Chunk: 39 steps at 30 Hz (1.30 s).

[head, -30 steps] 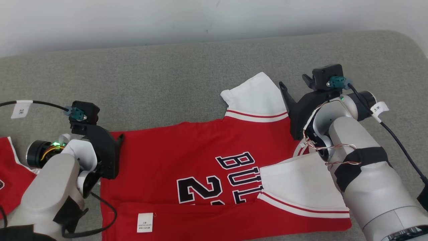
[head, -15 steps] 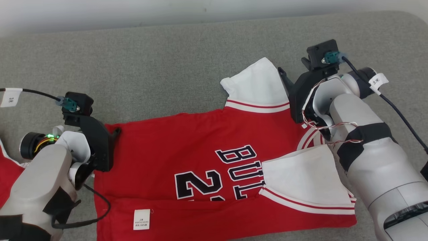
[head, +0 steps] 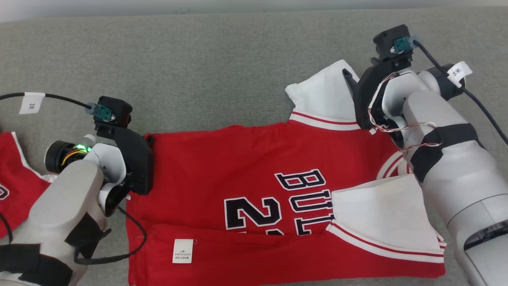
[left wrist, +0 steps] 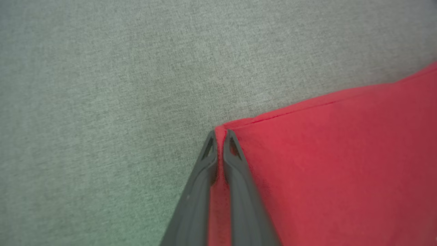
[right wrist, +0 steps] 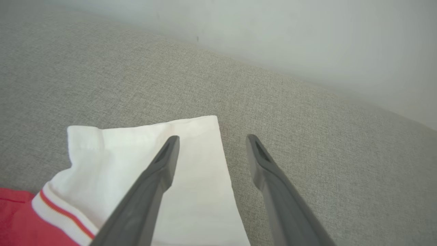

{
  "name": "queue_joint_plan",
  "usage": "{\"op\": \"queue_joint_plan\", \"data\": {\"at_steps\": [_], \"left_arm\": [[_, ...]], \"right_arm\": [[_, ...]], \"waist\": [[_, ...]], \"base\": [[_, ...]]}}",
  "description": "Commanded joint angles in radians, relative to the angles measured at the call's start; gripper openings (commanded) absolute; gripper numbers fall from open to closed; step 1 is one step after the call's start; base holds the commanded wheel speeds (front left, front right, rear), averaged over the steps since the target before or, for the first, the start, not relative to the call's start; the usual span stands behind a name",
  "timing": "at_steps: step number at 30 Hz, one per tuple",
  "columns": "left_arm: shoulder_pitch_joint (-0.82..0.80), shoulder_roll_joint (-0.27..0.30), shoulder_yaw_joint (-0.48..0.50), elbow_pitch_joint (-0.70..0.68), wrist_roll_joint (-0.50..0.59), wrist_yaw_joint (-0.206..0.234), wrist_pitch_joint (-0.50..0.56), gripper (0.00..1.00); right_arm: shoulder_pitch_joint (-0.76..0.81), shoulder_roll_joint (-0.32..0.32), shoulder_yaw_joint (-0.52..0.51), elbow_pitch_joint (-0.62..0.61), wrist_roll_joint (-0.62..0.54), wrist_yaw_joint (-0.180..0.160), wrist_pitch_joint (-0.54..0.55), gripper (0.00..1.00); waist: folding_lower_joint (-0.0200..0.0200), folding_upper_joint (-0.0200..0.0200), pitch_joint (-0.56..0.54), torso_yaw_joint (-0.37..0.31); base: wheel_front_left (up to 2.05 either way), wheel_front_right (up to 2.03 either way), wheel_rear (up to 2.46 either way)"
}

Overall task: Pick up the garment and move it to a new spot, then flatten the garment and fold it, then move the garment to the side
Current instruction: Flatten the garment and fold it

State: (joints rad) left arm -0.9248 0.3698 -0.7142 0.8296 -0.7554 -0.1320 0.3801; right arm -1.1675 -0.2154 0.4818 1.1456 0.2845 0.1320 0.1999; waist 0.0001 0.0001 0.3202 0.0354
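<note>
- The left claw [left wrist: 220, 135] is clenched on a corner of the red basketball jersey [head: 238, 159], which has white sleeves and black lettering edged in white. A strip of red cloth shows pinched between its two dark fingers.
- From that pinched corner the jersey spreads away to the left claw's right side and back beneath it. To the claw's left and ahead of its tips lies bare grey woven upholstery [left wrist: 85, 85].
- In the head view the jersey lies spread on the upholstery between the two claws, one at each end of it.
- The right claw [right wrist: 212, 138] is released, its fingers standing wide apart.
- The far white sleeve [right wrist: 136, 147] lies under the right claw's left finger. The sleeve's side edge runs in the gap between the fingers, and the right finger is over bare upholstery. Whether the tips touch the cloth cannot be told.
- Ahead of the right claw the upholstery runs up to a pale wall [right wrist: 307, 41].
- The near white sleeve [head: 377, 210] lies folded over the lettering, behind the right claw and beside its forearm.
- A small white label [head: 183, 251] sits on the red cloth behind the left claw, toward the robot.
- Another red garment [head: 16, 186] lies apart, on the outer side of the left arm.
</note>
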Motion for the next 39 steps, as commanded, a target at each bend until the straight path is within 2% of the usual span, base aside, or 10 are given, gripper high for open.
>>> {"op": "queue_joint_plan", "data": {"at_steps": [1,7,12,22,23,24,26,32,39], "left_arm": [[-0.001,-0.003,-0.014,0.002,-0.016,0.003,-0.008,0.00],[-0.024,-0.020,-0.044,-0.011,-0.024,0.003,-0.042,0.00],[-0.042,-0.036,-0.070,-0.014,-0.041,0.003,-0.067,0.00],[-0.084,-0.041,-0.110,-0.011,-0.069,0.003,-0.113,0.00],[-0.088,-0.041,-0.112,-0.009,-0.071,0.003,-0.119,0.00],[-0.091,-0.041,-0.113,-0.006,-0.075,0.003,-0.124,0.00],[-0.096,-0.043,-0.118,0.001,-0.080,0.003,-0.135,0.00],[-0.103,-0.045,-0.123,0.025,-0.089,0.003,-0.185,0.00],[-0.093,-0.045,-0.123,0.050,-0.110,0.003,-0.263,0.00]], "right_arm": [[-0.021,-0.006,0.003,0.014,0.007,-0.003,0.014,1.00],[-0.051,-0.007,0.006,0.053,0.027,-0.003,0.056,1.00],[-0.078,-0.033,0.002,0.088,0.027,-0.003,0.080,1.00],[-0.102,-0.064,-0.061,0.132,-0.009,-0.003,0.089,0.99],[-0.103,-0.065,-0.064,0.134,-0.015,-0.003,0.088,0.80],[-0.103,-0.065,-0.067,0.136,-0.021,-0.003,0.085,0.45],[-0.106,-0.066,-0.075,0.139,-0.030,-0.003,0.075,0.00],[-0.125,-0.079,-0.105,0.141,-0.071,-0.003,0.019,0.00],[-0.096,-0.065,-0.151,0.142,-0.101,-0.003,-0.086,0.00]], "waist": [[-0.0001,-0.0001,0.014,0.026],[-0.0001,-0.0001,0.036,0.063],[-0.0001,-0.0001,0.056,0.089],[-0.0001,-0.0001,0.092,0.115],[-0.0001,-0.0001,0.096,0.116],[-0.0001,-0.0001,0.099,0.115],[-0.0001,-0.0001,0.104,0.115],[-0.0001,-0.0001,0.098,0.105],[-0.0001,-0.0001,0.052,0.084]], "base": [[0.00,0.00,0.00],[0.00,0.00,0.00],[0.00,0.00,0.00],[0.00,0.00,0.00],[0.00,0.00,0.00],[0.00,0.00,0.00],[0.00,0.00,0.00],[0.00,0.00,0.00],[0.00,0.00,0.00]]}}
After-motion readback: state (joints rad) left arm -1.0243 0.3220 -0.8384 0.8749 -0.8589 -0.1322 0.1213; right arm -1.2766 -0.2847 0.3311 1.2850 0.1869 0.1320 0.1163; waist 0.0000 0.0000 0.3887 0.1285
